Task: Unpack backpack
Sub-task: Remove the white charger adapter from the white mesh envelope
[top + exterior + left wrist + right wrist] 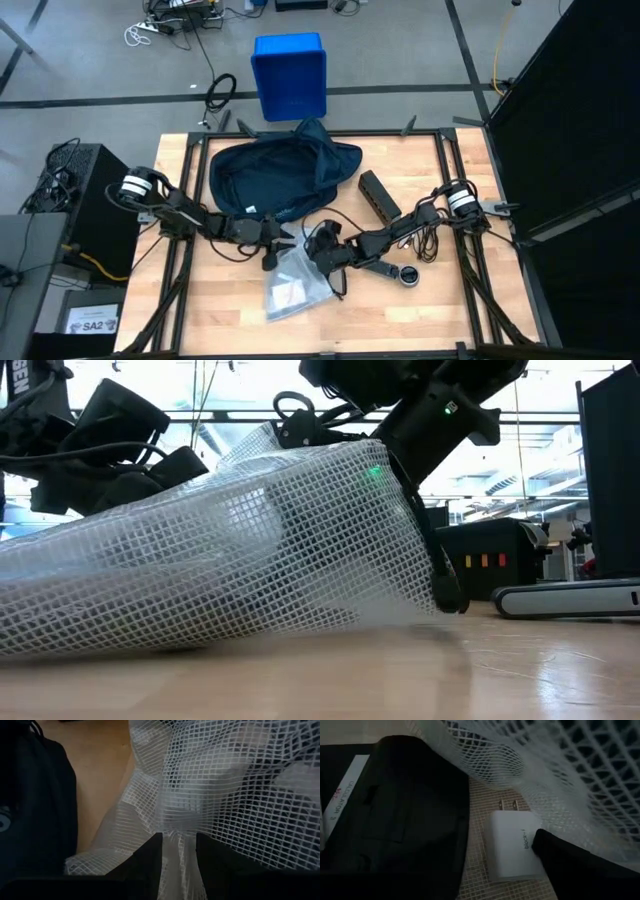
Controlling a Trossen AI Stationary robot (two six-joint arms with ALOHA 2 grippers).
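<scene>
The dark navy backpack (pixel 270 175) lies flat at the table's far middle; it also shows in the left wrist view (pixel 35 810). Near of it lies a clear mesh pouch (pixel 293 285), its far end raised (pixel 250 550). My left gripper (pixel 278 248) is shut on that end. My right gripper (pixel 322 258) reaches open into the pouch from the table's right. Inside lie a white charger plug (pixel 512 845) and a black case (pixel 395 820) with a label. Only one right finger (pixel 570 865) shows, beside the charger. My left gripper pinches a bunched fold of the mesh pouch's far end (pixel 177 852) between its two fingers (pixel 150 862). It comes slanting down from the table's left. That end is lifted and the rest of the pouch lies on the table. My right gripper's visible finger stands at the charger's side (pixel 532 842); I cannot tell whether it touches.
A black oblong box (pixel 380 195), a black bar (pixel 375 268) and a small round thing (pixel 408 277) lie right of the pouch, under the right arm. A bright blue bin (pixel 290 75) stands on the floor beyond the table's far edge. Bare wood lies near the front edge.
</scene>
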